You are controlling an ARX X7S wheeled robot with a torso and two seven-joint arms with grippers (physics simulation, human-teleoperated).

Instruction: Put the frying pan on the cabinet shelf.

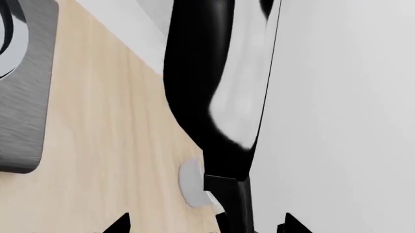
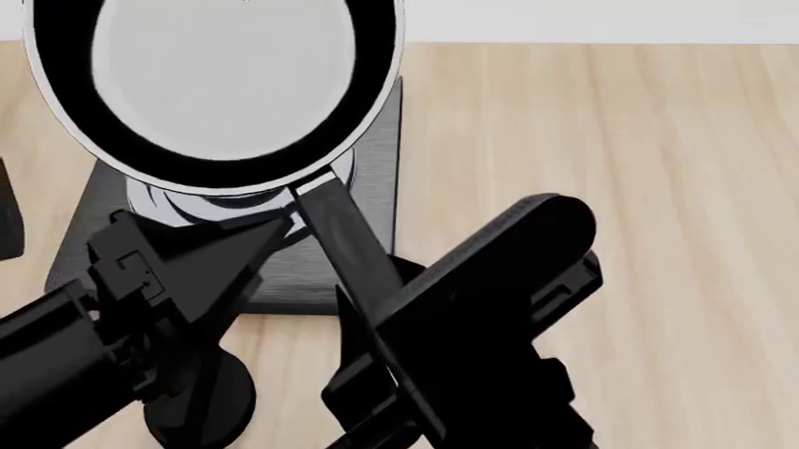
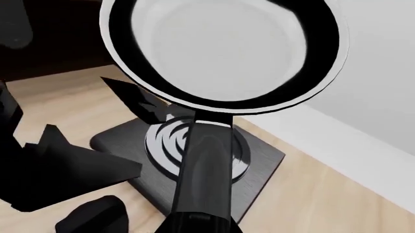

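The frying pan (image 2: pixel 212 89) hangs in the air above the square black plate (image 2: pixel 374 140), lifted clear of the wooden floor (image 2: pixel 624 187) that carries the plate. In the head view its round bowl fills the upper left, open side facing the camera, grey base ringed by a black wall and a thin pale rim. Its long axis runs from the bowl down and to the right along the short black handle (image 2: pixel 343 253), so the handle points back toward the robot and the bowl points away, toward the white wall (image 2: pixel 600 19) at the far edge of the floor.

The right gripper (image 2: pixel 374 374) is clamped on the near end of the handle; the right wrist view looks straight up the handle (image 3: pixel 204 170) to the bowl (image 3: pixel 220 48), with the plate's concentric rings (image 3: pixel 168 141) showing beneath.

The left gripper (image 2: pixel 268 234) sits just beside the handle where it joins the bowl, its pointed fingertips above the near part of the plate. Its jaws are parted. In the left wrist view the pan (image 1: pixel 220 87) appears edge-on, close to the camera.
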